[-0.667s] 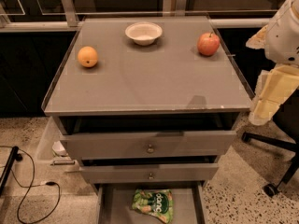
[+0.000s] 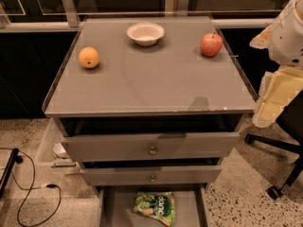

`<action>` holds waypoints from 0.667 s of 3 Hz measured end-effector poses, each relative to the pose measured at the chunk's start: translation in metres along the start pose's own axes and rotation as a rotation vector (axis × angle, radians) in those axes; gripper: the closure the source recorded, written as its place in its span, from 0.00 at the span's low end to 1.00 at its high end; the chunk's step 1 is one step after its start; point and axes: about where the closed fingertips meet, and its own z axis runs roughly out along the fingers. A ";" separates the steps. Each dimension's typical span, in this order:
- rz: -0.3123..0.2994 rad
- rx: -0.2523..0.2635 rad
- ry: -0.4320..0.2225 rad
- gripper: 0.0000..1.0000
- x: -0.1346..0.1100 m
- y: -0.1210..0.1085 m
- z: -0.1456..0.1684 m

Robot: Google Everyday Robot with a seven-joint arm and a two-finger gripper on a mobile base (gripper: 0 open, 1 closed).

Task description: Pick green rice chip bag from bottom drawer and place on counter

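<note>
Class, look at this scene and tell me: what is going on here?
The robot's gripper hangs beside the right edge of the counter, far from the green rice chip bag. The bag lies untouched in the open bottom drawer. An orange, a bowl and an apple sit on the counter.

The arm (image 2: pixel 289 30) was rounded, white, dark-specked; the blocky pale-yellow pincer (image 2: pixel 271 105) hung right of the counter (image 2: pixel 151 86).
</note>
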 end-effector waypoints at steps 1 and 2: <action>-0.003 -0.031 0.005 0.00 0.014 0.016 0.023; -0.026 -0.074 -0.015 0.00 0.039 0.050 0.066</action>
